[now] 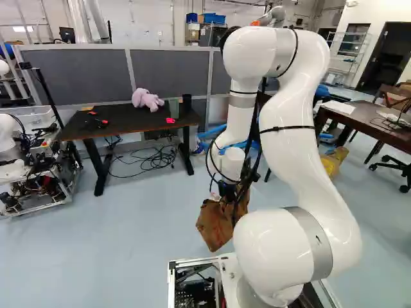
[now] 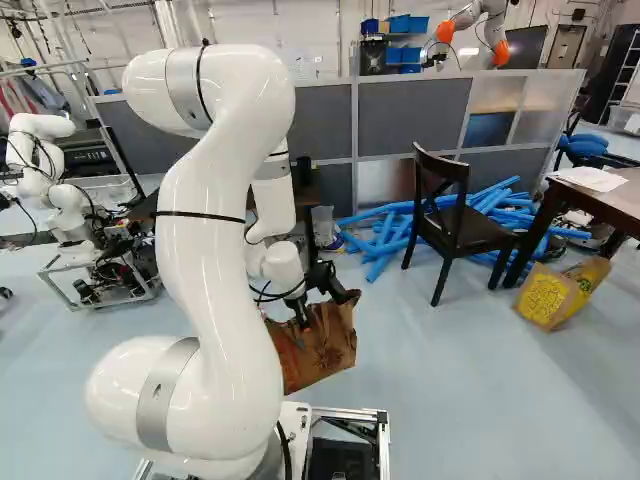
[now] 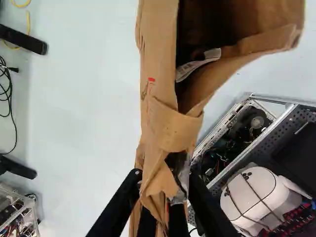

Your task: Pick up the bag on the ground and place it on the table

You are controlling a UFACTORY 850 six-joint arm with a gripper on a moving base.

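The white arm point(image 1: 295, 154) holds the paper bag point(image 1: 214, 224) pinched in its gripper point(image 3: 165, 178), aloft on the near side of the dark surface point(image 1: 138, 123); pickup seems done, carrying and placing remain.

No readable text, illegible print on white slip point(image 3: 198, 63) inside paper bag point(image 3: 159, 54)

Glossy white rounded arm point(image 1: 300, 144), grey joint bands point(image 1: 314, 242), thin black straps point(image 1: 287, 128)
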